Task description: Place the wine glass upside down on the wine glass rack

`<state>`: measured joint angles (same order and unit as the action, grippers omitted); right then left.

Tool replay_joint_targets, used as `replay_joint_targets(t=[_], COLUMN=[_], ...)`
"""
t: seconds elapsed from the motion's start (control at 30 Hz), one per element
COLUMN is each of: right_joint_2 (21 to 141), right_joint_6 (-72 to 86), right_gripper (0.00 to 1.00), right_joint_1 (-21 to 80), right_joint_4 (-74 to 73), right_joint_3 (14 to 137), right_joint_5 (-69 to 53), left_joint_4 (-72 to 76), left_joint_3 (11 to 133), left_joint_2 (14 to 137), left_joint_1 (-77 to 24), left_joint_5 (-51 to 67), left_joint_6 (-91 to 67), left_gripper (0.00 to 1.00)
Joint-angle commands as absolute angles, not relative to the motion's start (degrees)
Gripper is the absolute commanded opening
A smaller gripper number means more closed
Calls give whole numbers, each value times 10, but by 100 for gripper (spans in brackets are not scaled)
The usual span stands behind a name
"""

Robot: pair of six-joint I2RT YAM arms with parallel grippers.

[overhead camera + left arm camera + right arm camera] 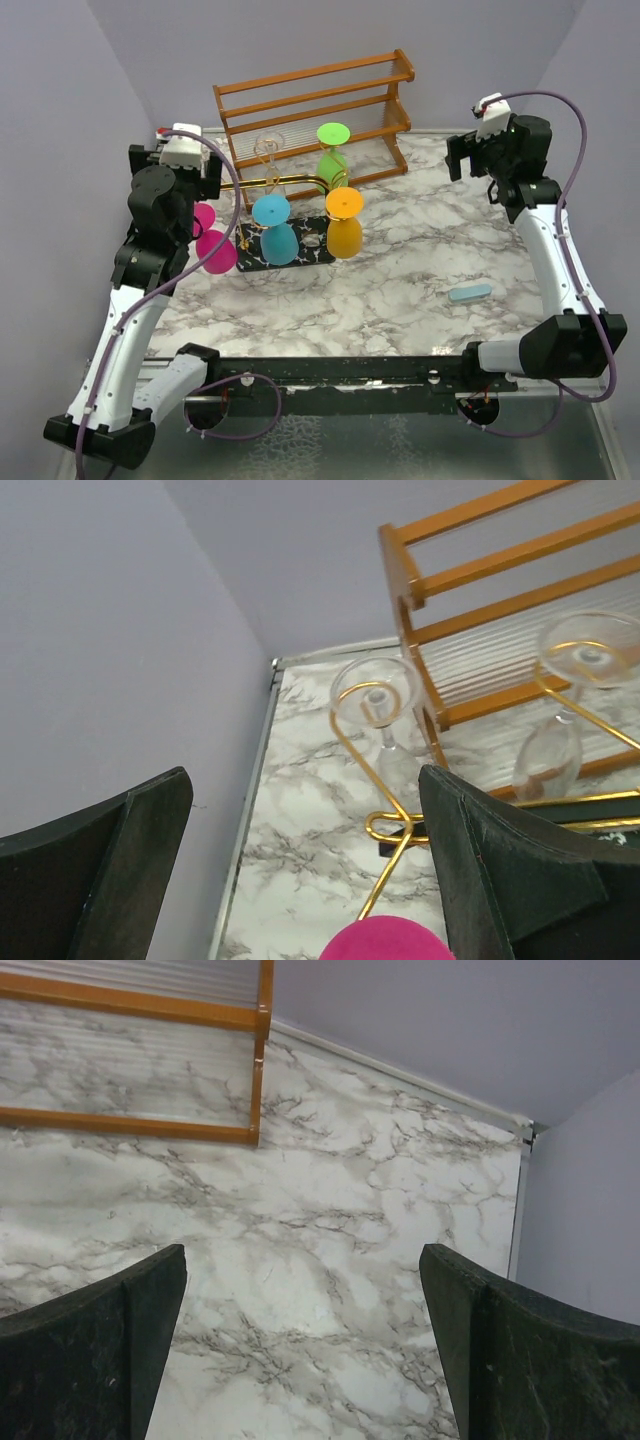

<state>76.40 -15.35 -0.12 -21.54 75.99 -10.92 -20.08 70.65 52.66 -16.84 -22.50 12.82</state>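
Judging by how things lie, little is left: the magenta plastic wine glass (216,251) appears to hang foot-up on the gold wire wine glass rack (310,252), beside the left claw (305,810), wide open and empty like the right claw (303,1270).

No legible text or labels anywhere.
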Motion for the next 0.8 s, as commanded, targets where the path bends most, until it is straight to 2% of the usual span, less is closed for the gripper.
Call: replay_joint_targets(t=[0.0, 0.23, 0.57, 0.77], right_joint_2=[746, 713, 680, 625], right_joint_6=[-168, -142, -153, -143], right_gripper=[99, 99, 99, 99], right_joint_1=[-5, -5, -5, -4], right_joint_4=[-252, -224, -239, -261], right_joint_3=[781, 774, 769, 747], right_joint_5=[-98, -80, -108, -153], left_joint_4=[-105, -79, -61, -159], left_joint_3=[669, 658, 672, 726], left_joint_2=[493, 497, 546, 555], left_joint_1=[-121, -107, -107, -107], left_joint_5=[-261, -316, -305, -228], left_joint_6=[52, 28, 56, 90], left_gripper=[99, 99, 99, 99])
